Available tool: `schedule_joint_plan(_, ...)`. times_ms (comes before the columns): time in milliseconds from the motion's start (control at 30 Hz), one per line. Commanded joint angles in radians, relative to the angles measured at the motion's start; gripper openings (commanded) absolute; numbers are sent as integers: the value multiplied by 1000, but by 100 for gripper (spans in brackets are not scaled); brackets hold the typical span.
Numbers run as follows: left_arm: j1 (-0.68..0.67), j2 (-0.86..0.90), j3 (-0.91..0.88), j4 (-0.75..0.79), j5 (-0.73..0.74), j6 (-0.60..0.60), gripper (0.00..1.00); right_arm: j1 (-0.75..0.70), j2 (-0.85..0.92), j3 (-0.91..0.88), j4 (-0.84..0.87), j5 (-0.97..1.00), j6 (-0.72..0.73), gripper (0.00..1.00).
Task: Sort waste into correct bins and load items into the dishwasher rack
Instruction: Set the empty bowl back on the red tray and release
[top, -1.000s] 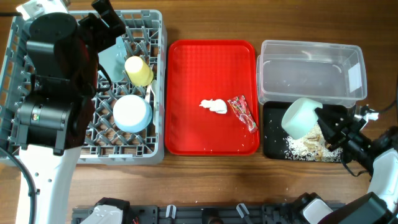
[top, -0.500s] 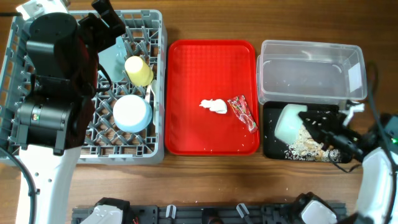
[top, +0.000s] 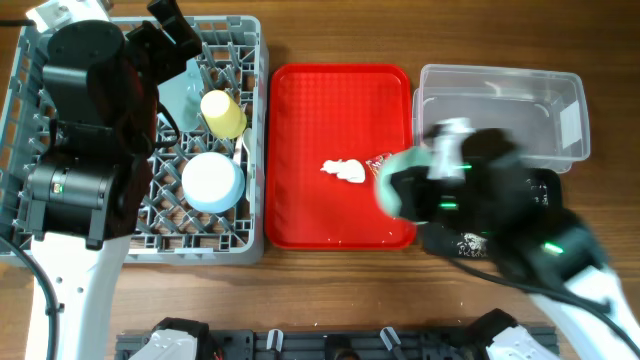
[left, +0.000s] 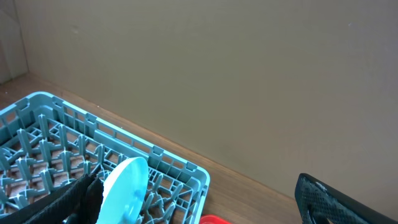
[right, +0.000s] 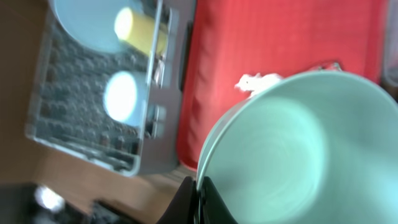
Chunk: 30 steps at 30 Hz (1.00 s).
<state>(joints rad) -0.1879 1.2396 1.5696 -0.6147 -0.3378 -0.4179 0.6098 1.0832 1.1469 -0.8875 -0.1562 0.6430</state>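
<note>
R hand (right: 200, 198) is clenched on the rim of the held bowl (right: 292, 149), a pale green one tipped so its inside faces the wrist cam. From overhead the R arm is one blur lying across the right edge of the red tray (top: 300, 120) and the black tray (top: 432, 240). The bowl hangs over the red tray's right side, clear of the worktop (top: 330, 290). L hand (top: 172, 28) is spread wide w/ nothing in it, up over the back of the rack (top: 250, 240). The L arm covers the rack's left half.

Hard to see:
- Black tray is mostly under the R arm; only bits show, plus pale scraps (top: 465, 243) near its front left.
- Wrapper (top: 383, 163) is part covered by the bowl.
- L wrist cam cuts its own fingers at the bottom edge and shows just a rack corner & the plate.
- Can't pick out fork or spoon.

Counts:
- 2 bowls: the held one & a racked bowl (top: 212, 180)
- 1 yellow cup (top: 222, 113), just behind the racked bowl
- 1 blue plate (top: 185, 85), on edge
- 1 tissue (top: 345, 170), mid red tray
- 1 wrapper
- 1 clear tub (top: 500, 115), behind the black tray
- 1 rack
</note>
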Motion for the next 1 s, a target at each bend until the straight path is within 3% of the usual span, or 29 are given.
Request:
schedule_joint_plan(0,7,0,0,3,12,-13,100,266,241,3,88,231,38,5)
schedule_joint_plan(133,7,0,0,3,12,-13,100,446,566,3,278,364,-35,4)
schedule_joint_plan(233,7,0,0,3,12,-13,100,471,727,3,396,403,-112,4)
schedule_joint_plan(433,7,0,0,3,12,-13,100,469,731,3,433,402,-114,6)
schedule_joint_plan(500,7,0,0,3,12,-13,100,469,697,5,426,393,-120,14)
schedule_joint_plan(567,7,0,0,3,12,-13,100,468,643,18,409,391,-120,30)
schedule_joint_plan(600,7,0,0,3,12,-13,100,468,605,27,402,392,-121,45)
schedule_joint_plan(633,7,0,0,3,12,-13,100,461,552,37,401,392,-131,68)
schedule_joint_plan(667,7,0,0,3,12,-13,100,449,498,42,402,392,-150,74)
schedule_joint_plan(733,7,0,0,3,12,-13,100,412,406,42,393,396,-172,83)
schedule_joint_plan(967,7,0,0,3,12,-13,100,129,312,27,124,403,-153,83)
